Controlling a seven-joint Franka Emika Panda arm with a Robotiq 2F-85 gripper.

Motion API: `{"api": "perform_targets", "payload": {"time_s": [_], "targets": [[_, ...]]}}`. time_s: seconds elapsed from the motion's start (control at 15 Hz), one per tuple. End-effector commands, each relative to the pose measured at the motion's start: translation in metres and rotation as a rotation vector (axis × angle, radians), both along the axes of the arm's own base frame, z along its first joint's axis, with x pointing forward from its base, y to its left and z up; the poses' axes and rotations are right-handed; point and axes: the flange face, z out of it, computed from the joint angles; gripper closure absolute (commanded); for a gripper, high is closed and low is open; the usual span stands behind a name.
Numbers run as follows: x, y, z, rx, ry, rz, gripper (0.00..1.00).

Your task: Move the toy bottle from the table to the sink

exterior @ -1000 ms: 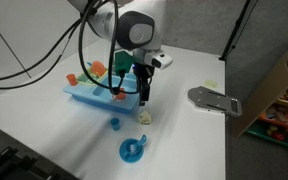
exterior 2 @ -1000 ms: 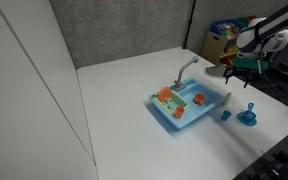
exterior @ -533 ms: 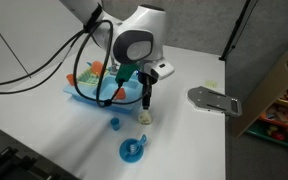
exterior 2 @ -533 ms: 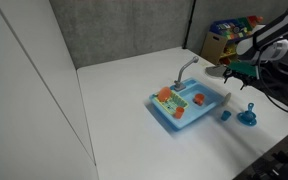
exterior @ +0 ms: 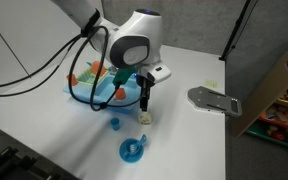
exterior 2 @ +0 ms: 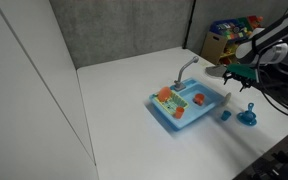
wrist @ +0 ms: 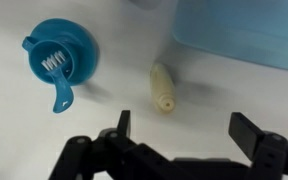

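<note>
The toy bottle (wrist: pixel 162 86) is a small pale cream piece standing upright on the white table; it also shows in an exterior view (exterior: pixel 146 116). My gripper (wrist: pixel 183 128) is open and empty, just above the bottle, which lies beyond the gap between the fingers. In an exterior view the gripper (exterior: pixel 144 103) hangs right over the bottle. The light-blue toy sink (exterior: pixel 82 92) with a grey faucet (exterior 2: pixel 187 66) stands beside it, with orange and green toys in the basin. A corner of the sink shows in the wrist view (wrist: pixel 246 30).
A round blue plate (wrist: pixel 60 60) with a handle lies on the table near the bottle, also seen in an exterior view (exterior: pixel 133 149). A small blue cup (exterior: pixel 114 124) stands nearby. A grey flat object (exterior: pixel 213 100) lies farther off. A cardboard box (exterior: pixel 274 90) stands past the table edge.
The gripper has lowered slightly toward the bottle over the last second. The bottle and the other toys have not moved.
</note>
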Motion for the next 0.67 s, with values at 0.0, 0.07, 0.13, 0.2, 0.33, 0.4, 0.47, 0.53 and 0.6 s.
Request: {"api": "perform_targets", "payload": {"time_s": [0.0, 0.07, 0.13, 0.2, 0.33, 0.4, 0.47, 0.53, 0.6], "targets": [[0.0, -0.002, -0.001, -0.007, 0.001, -0.001, 0.0], [0.0, -0.003, -0.003, -0.005, 0.002, 0.003, 0.0], [0.0, -0.004, -0.006, -0.008, 0.006, 0.006, 0.0], [0.0, -0.005, -0.01, -0.012, 0.009, 0.012, 0.0], [0.0, -0.006, -0.02, -0.024, 0.02, 0.028, 0.0], [-0.001, -0.006, -0.025, -0.027, 0.025, 0.037, 0.0], [-0.001, -0.006, -0.029, -0.036, 0.03, 0.046, 0.0], [-0.001, -0.007, -0.033, -0.049, 0.03, 0.058, 0.0], [-0.001, -0.008, -0.036, -0.061, 0.029, 0.073, 0.0]]}}
